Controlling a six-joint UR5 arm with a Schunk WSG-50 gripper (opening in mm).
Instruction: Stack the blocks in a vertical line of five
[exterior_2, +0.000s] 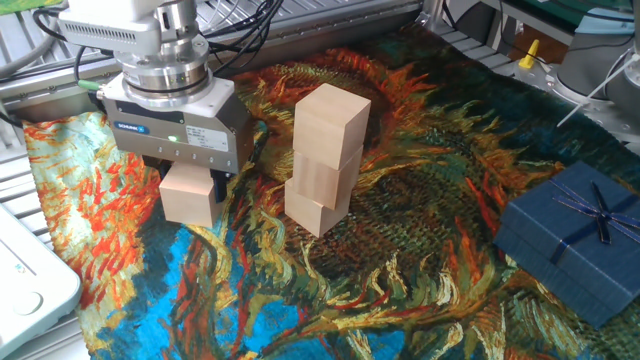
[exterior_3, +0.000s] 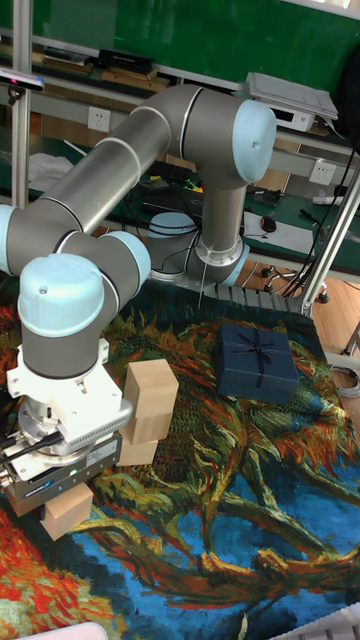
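Three pale wooden blocks (exterior_2: 325, 160) stand stacked on the painted cloth, the top one turned slightly; the same stack (exterior_3: 145, 412) shows in the tall fixed view. To its left a single block (exterior_2: 188, 197) rests on the cloth. My gripper (exterior_2: 193, 176) hangs low over it, one dark finger on each side of the block. The jaws look open, and the block does not move with them. In the tall fixed view the gripper (exterior_3: 62, 498) covers the top of that block (exterior_3: 66, 514). Any further block is hidden.
A dark blue ribboned gift box (exterior_2: 575, 238) sits at the right of the cloth, also seen as the gift box (exterior_3: 257, 362). A white device (exterior_2: 25, 285) lies at the left edge. Metal frame rails and cables run behind the arm.
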